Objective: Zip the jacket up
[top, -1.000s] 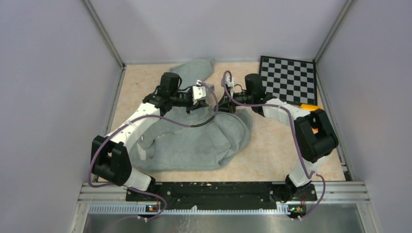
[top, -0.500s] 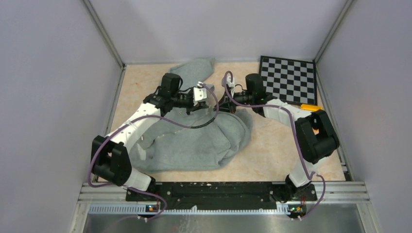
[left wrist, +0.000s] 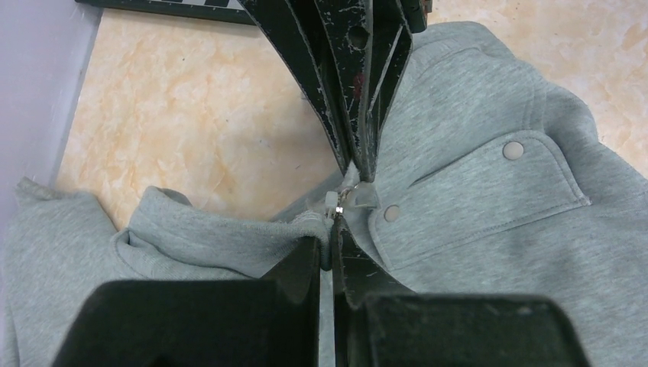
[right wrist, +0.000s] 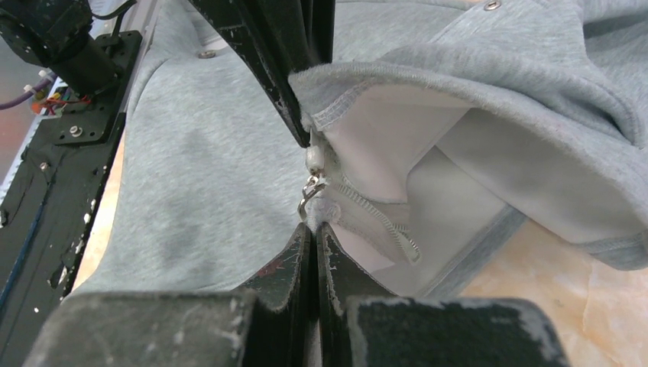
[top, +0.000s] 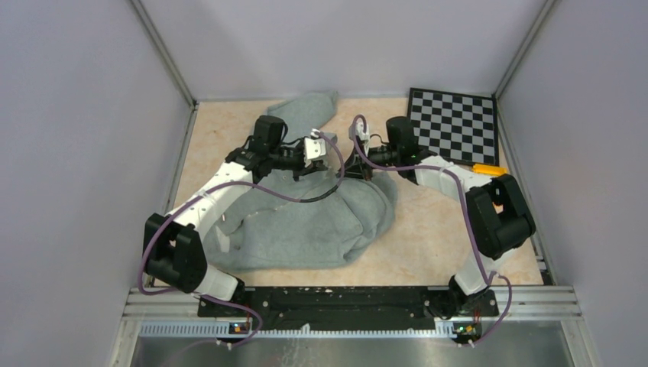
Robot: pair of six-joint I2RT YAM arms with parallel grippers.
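Observation:
The light-grey fleece jacket (top: 306, 222) lies crumpled across the middle of the table, one sleeve reaching to the back wall. My left gripper (top: 334, 160) and right gripper (top: 348, 162) meet tip to tip at its raised front edge. In the left wrist view my left gripper (left wrist: 332, 248) is shut on the jacket's ribbed edge beside the zipper. In the right wrist view my right gripper (right wrist: 315, 229) is shut on the tab of the metal zipper pull (right wrist: 309, 195), with the pale zipper teeth (right wrist: 382, 222) trailing right. The pull also shows in the left wrist view (left wrist: 345, 197).
A black-and-white checkerboard (top: 455, 126) lies at the back right. An orange object (top: 489, 169) sits behind the right arm. Grey walls close in the table on three sides. A snap-button pocket flap (left wrist: 489, 191) lies right of the zipper.
Hardly anything. Both grippers keep their hold at the same spot; the right arm has shifted only very slightly.

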